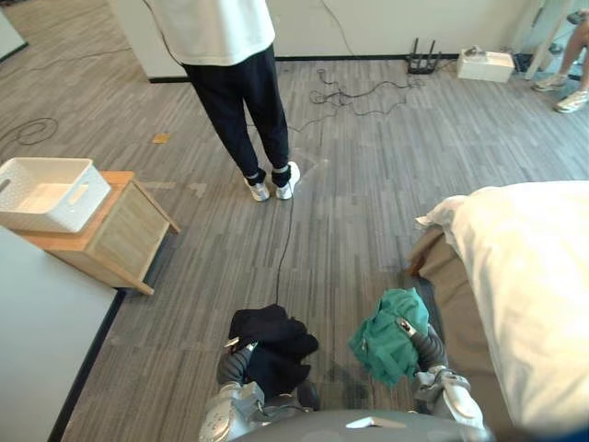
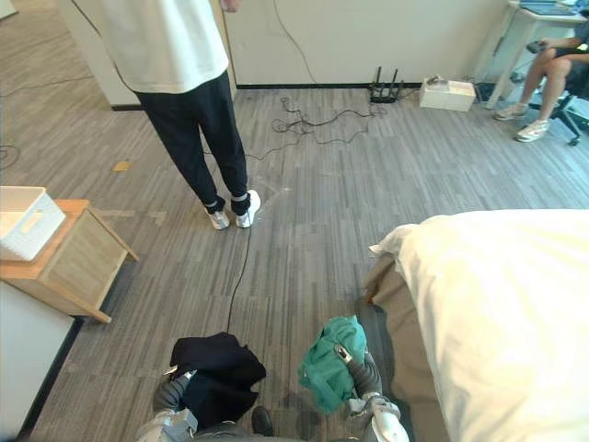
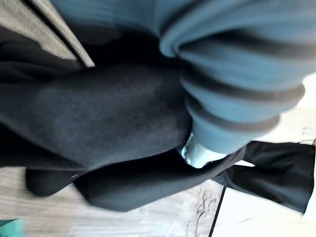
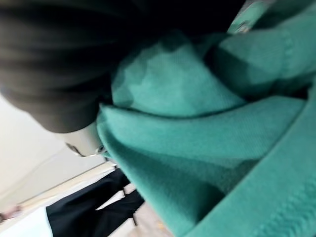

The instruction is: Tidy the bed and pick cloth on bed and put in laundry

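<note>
At 6 o'clock, L hand has black cloth, R hand green cloth, grips can't tell; basket at 9 empty.

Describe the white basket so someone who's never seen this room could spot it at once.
From the bed on the robot's right, look across the floor to the wooden stand on the left. The white basket sits on top, open, with slot handles; the white box by the far wall lies on the floor.

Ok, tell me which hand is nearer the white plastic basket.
Left. The left hand, draped in black cloth, is on the same side as the white plastic basket; the right hand, in green cloth, is farther, beside the bed.
</note>
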Robot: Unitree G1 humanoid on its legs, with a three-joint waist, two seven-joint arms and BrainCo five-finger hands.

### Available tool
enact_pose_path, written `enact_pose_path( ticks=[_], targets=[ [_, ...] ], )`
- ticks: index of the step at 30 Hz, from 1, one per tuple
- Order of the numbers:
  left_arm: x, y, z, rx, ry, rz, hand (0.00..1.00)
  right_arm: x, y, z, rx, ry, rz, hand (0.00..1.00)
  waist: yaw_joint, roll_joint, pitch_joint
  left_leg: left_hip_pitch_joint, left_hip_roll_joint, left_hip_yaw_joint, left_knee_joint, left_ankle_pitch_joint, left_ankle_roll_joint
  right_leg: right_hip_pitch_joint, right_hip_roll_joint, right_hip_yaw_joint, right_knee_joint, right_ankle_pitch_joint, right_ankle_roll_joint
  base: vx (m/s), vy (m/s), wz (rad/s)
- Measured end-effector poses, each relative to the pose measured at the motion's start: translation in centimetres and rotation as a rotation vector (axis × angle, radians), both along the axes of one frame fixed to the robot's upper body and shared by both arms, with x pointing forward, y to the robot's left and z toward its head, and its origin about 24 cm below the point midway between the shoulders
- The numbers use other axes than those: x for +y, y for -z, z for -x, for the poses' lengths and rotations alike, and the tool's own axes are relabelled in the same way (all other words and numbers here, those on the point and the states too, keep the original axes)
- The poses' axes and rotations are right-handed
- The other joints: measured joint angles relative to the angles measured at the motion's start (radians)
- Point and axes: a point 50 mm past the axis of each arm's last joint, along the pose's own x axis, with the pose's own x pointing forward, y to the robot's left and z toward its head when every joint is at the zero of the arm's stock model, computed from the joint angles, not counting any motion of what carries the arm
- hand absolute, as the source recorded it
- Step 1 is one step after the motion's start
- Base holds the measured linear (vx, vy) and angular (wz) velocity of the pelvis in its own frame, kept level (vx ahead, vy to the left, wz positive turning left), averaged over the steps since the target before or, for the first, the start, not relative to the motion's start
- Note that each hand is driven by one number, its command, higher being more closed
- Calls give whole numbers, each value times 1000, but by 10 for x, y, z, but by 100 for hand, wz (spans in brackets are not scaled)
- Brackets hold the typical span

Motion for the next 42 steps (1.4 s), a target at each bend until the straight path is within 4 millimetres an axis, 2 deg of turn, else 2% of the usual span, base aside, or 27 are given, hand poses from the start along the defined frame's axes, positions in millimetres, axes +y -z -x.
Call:
enact_pose_path(
  ticks=[1, 2, 3, 4, 5, 7, 8, 11, 13, 14, 22, 27, 30, 31, 33, 34, 35, 36, 37, 38, 39, 41, 42],
  targets=[
    [2, -2, -9, -16, 23, -14, 100, 2, 3, 5, 14, -8, -3, 100, -5, -5, 6, 0, 5, -51, -17, 29, -8, -19, 64, 122, -63, -9, 0, 72, -92, 119],
    [3, -2, -12, -20, 30, -18, 100, 2, 4, 8, 17, -10, -5, 100, -3, -13, 6, -1, 1, -77, -32, 43, -13, -35, 94, 193, -97, -8, 1, 61, -83, 116],
    [5, -3, -13, -23, 31, -22, 100, 2, 4, 8, 13, -12, -8, 100, -5, -33, 9, 0, -9, -104, -34, 51, -19, -43, 109, 253, -138, 1, 9, 62, -74, 98],
    [6, -2, -11, -17, 34, -28, 100, 2, 4, 11, 3, -12, -9, 100, -4, -71, 7, 1, -39, -128, -39, 59, -29, -56, 109, 310, -186, 42, 15, 66, -81, 92],
    [7, 1, -7, 4, 38, -30, 100, 0, 4, 12, 2, -9, -4, 100, -1, -81, 8, 14, -52, -148, -59, 67, -40, -59, 94, 318, -180, 34, 48, 81, -98, 66],
    [-4, 7, 4, 34, 49, 8, 100, -8, 3, 10, -12, 22, -1, 100, 11, -62, -1, 23, -42, -149, -65, 72, -50, -46, 99, 297, -194, 31, 47, 52, -90, 16],
    [-7, 9, 10, 50, 45, 21, 100, -11, 2, 8, -23, 29, 4, 100, 10, -45, 0, 21, -38, -150, -65, 70, -53, -40, 107, 298, -207, 31, 47, 10, -72, 0],
    [-8, 13, 17, 72, 57, 28, 100, -14, 3, 7, -18, 34, 5, 100, 9, -20, -9, 19, -26, -151, -66, 64, -66, -26, 122, 299, -241, 36, 51, 30, -65, 0],
    [-9, 12, 14, 64, 66, 30, 100, -12, 4, 8, -15, 30, -2, 100, 8, -21, -10, 22, -24, -152, -66, 62, -68, -18, 126, 299, -250, 36, 49, 47, -41, 1],
    [-11, 17, 19, 81, 105, 28, 100, 2, 8, 7, -3, 2, -48, 100, -2, -39, -44, 45, -19, -121, -67, 40, -83, 41, 140, 323, -341, 71, 38, 0, 0, 0],
    [-13, 16, 18, 81, 108, 27, 100, 4, 7, 6, -6, -4, -49, 100, -4, -39, -44, 48, -18, -115, -67, 38, -85, 42, 140, 326, -341, 71, 38, 0, 0, -1],
    [-19, 10, 14, 60, 70, 52, 100, 8, -4, -4, -49, 17, -78, 100, -1, -36, -45, 58, -17, -85, -67, 22, -82, 50, 135, 342, -338, 70, 39, 2, 0, -16],
    [-23, 1, 7, 23, 58, 70, 100, 11, -11, -5, -71, 21, -88, 100, 1, -37, -43, 73, -32, -73, -66, -4, -80, 50, 115, 342, -310, 47, 53, 33, 24, -8],
    [-27, -1, 6, 16, 56, 81, 100, 10, -12, -4, -72, 27, -89, 100, 2, -43, -48, 74, -45, -64, -65, -20, -66, 33, 95, 340, -267, 20, 71, 63, 62, 12],
    [-32, -5, 2, 2, 64, 94, 100, 5, -12, -2, -67, 38, -81, 100, -5, -49, -51, 75, -57, -6, -62, -44, -60, -24, 53, 326, -142, -14, 114, 91, 84, 16],
    [-34, -6, 1, 1, 64, 95, 100, 3, -11, -1, -52, 28, -72, 100, 5, -40, -45, 77, -59, -1, -59, -43, -52, -116, 30, 329, 40, -13, 127, 80, 106, 5],
    [-30, -6, 0, 3, 63, 84, 100, 4, -12, -3, -54, 18, -74, 100, 7, -44, -30, 96, -59, 2, -43, -41, -31, -193, 0, 330, 225, 23, 151, 116, 108, 4],
    [-29, -6, 0, 3, 63, 80, 100, 6, -12, -5, -57, 12, -77, 100, 7, -46, -10, 110, -56, 1, -18, -53, -28, -217, -13, 332, 302, 29, 144, 137, 111, 9],
    [-24, -5, 1, 14, 51, 62, 100, 13, -11, -3, -50, -13, -90, 100, 3, -56, 11, 111, -46, -4, 36, -97, -26, -249, -16, 331, 357, 2, 117, 141, 82, 13],
    [-18, -3, 5, 31, 42, 46, 100, 21, -10, -1, -44, -42, -103, 100, 3, -69, 12, 110, -34, -14, 77, -129, -27, -261, -5, 329, 335, -28, 103, 101, 54, 17],
    [-16, -2, 6, 36, 38, 43, 100, 23, -10, 0, -39, -52, -106, 100, 0, -71, 14, 120, -27, -21, 85, -136, -29, -260, 6, 327, 304, -32, 99, 161, 27, 29],
    [-15, -2, 5, 35, 34, 41, 100, 25, -6, 4, -18, -54, -111, 100, -15, -69, 15, 148, -4, -50, 91, -147, -40, -241, 49, 321, 139, -28, 92, 219, -31, 41],
    [-14, -2, 3, 35, 34, 38, 100, 24, -4, 7, -3, -53, -111, 100, -21, -66, 16, 158, 7, -63, 94, -157, -54, -235, 72, 321, 33, -7, 80, 172, -68, 29]
  ],
)
